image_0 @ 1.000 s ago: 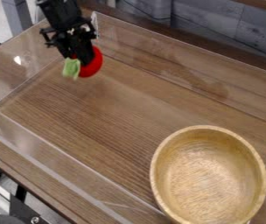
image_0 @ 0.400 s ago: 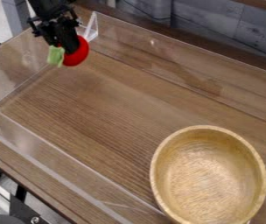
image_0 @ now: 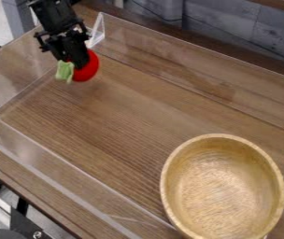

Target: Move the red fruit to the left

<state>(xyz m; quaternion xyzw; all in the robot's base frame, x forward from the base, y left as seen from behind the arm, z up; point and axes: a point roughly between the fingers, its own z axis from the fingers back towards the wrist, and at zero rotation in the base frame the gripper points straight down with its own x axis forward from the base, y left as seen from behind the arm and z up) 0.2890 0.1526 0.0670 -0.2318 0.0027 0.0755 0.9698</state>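
Counted near to far: one wooden bowl [image_0: 223,187] (round, upright) at the near right of the tabletop [image_0: 113,126], inside one clear-walled tray [image_0: 57,187]. Farther off, at the far left: one red fruit [image_0: 82,65], green cap pointing lower left, pinched in one black gripper [image_0: 70,51] and held close above the wood near the tray's far-left wall. Compared with a second ago: fruit and gripper shifted slightly rightward and lower. Bowl unmoved.
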